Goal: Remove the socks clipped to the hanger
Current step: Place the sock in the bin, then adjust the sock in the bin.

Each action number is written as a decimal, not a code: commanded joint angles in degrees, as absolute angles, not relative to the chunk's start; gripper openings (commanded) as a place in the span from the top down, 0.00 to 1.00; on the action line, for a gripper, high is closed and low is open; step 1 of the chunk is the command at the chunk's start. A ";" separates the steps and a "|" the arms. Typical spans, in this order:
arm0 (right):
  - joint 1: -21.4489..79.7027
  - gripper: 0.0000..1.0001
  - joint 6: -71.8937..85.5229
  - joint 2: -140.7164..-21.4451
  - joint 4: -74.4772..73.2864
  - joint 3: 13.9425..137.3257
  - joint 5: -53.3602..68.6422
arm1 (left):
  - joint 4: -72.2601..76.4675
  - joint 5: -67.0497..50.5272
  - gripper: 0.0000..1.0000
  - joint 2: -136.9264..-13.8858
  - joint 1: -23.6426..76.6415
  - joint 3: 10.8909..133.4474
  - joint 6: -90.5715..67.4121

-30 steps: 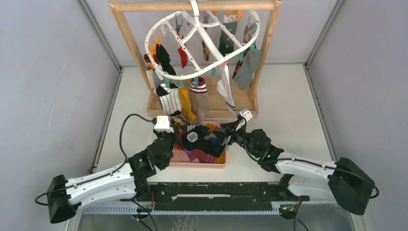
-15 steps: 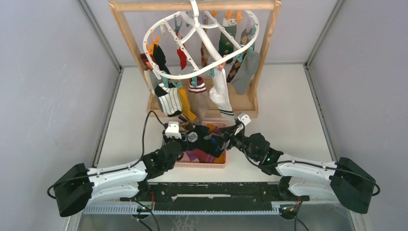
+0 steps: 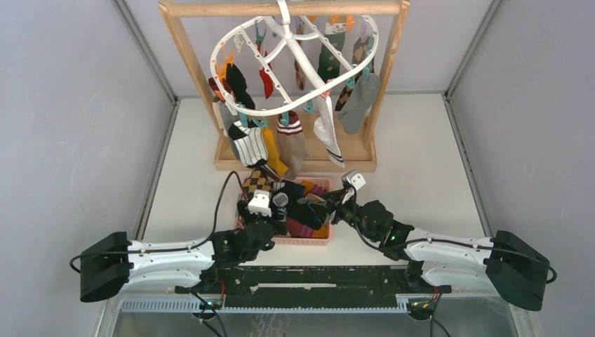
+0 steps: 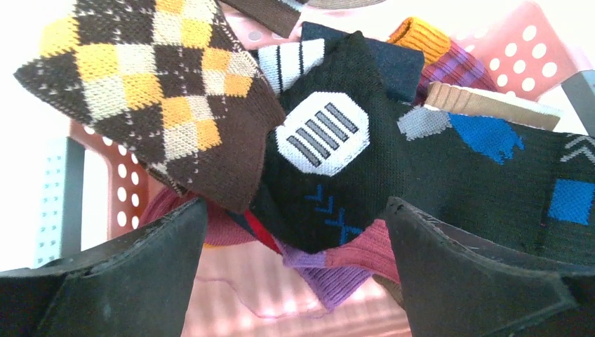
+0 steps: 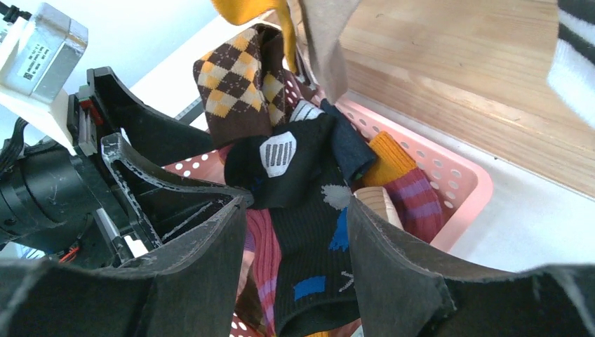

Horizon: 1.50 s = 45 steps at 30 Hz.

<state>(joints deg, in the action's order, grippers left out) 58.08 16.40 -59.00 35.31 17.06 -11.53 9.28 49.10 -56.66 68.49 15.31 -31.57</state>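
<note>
**Both grippers over the basket, socks left on the hanger**

Top view first: the pink basket (image 3: 302, 240) is your marker. Beyond it and higher up, the hanger (image 3: 288, 36) hangs from the wooden stand (image 3: 210, 8). Socks are clipped all round it, with the grey-brown sock (image 3: 249, 145) dangling nearest the basket's far rim. Both arms reach in over the basket.

Left wrist view: your left gripper (image 4: 295, 210) has its fingers spread wide, with nothing between them. Right below lie the argyle sock (image 4: 154, 84) and the black sock (image 4: 351, 175). The black one carries a white patch (image 4: 321, 133) with grey bars, but no lettering.

Right wrist view: the right gripper (image 5: 295, 203) is partly spread over the basket's right side, and I see nothing pinched. The sticker (image 5: 35, 49) on the other arm's camera is too small to read.

These socks look light, limp and stretchy. I'd pinch one just under its clip and pull downward.
</note>
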 commanded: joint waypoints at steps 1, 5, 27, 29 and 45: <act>60.20 0.38 16.42 -56.87 36.12 16.74 -14.09 | 2.18 55.16 0.00 -51.53 71.22 18.29 -34.12; 62.07 0.38 16.97 -55.40 35.15 15.90 -16.08 | -4.09 56.70 0.00 -48.09 73.80 20.34 -35.07; 62.87 0.35 16.22 -48.67 33.57 12.35 -15.35 | -9.23 66.85 0.00 -47.83 74.24 34.30 -27.24; 62.56 0.35 16.09 -49.65 34.62 12.40 -14.50 | -4.69 62.76 0.00 -47.48 69.72 33.22 -24.33; 60.48 0.35 16.40 -57.55 39.55 11.97 -11.73 | 9.73 42.51 0.52 -59.55 54.33 32.51 -18.63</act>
<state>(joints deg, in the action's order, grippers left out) 60.99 16.62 -57.60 36.07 12.03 -12.36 5.56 46.98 -56.60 55.29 31.99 -19.86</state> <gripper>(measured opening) 0.647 0.518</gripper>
